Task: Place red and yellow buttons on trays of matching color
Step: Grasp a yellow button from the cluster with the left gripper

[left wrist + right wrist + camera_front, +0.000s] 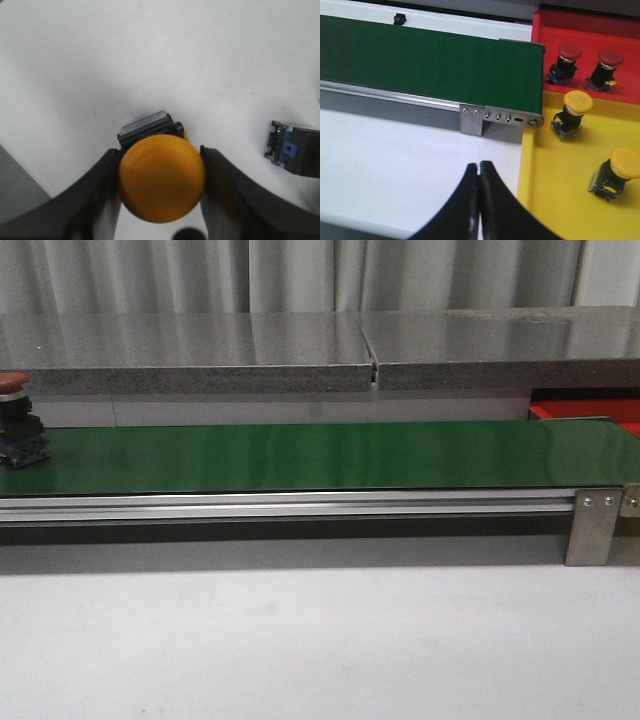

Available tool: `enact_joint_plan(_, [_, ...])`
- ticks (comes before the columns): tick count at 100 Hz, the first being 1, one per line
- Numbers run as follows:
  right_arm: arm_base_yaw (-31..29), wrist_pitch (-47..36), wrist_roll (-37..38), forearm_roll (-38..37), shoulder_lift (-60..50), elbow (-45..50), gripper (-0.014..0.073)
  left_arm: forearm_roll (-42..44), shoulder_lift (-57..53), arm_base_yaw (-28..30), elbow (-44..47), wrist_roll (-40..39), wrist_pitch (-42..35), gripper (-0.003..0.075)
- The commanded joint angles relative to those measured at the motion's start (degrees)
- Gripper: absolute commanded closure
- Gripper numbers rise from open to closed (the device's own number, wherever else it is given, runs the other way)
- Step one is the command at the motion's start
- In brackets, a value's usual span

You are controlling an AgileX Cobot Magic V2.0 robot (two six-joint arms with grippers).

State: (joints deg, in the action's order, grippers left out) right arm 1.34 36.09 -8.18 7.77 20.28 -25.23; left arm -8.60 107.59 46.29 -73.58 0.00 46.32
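The left gripper [161, 187] clamps a yellow button [161, 177] by its cap, dark body pointing down at the white desk [150, 65], a hold that looks ready for carrying to a tray. Another button body [295, 149] lies near it on its side.

The right gripper [479, 200] hangs empty, fingers pressed together, over the desk just beside the yellow tray [555, 200], apparently waiting. Two yellow buttons [575, 112] [619, 172] already stand there, and two red buttons [566, 60] [606, 67] stand in the red tray [590, 32] behind it, both trays set at the belt's end, seemingly to keep the sorting reach short.

On the green belt [320, 455], one red button [18, 420] sits at the far left, unsorted. Behind runs a grey stone-like ledge [200, 350] and pale curtain [300, 270].
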Motion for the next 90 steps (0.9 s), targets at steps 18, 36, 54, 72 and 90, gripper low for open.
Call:
enact_joint_plan(18, [0.14,-3.81,-0.39,-0.23,0.38,-1.44,0.0662,-0.97,-6.11,0.09,-1.34,0.69,-1.42,0.0542])
enact_joint_plan(36, [0.14,-3.81,-0.39,-0.23,0.38,-1.44,0.0662,-0.97,-13.08,-2.02,-1.34,0.8,-1.64,0.0542])
enact_joint_plan(54, [0.14,-3.81,-0.39,-0.23,0.38,-1.44,0.0662,-0.29,-16.57,-7.8,-6.3,1.03,2.2,0.0542])
enact_joint_plan(72, [0.14,-3.81,-0.39,-0.23,0.38,-1.44,0.0662,-0.27,-16.61,-13.96,-14.06,1.03,8.54,0.0542])
enact_joint_plan(90, [0.14,-3.81,-0.39,-0.23,0.38,-1.44,0.0662,-0.27,-15.84,-19.84,-14.98,3.45,8.56,0.0542])
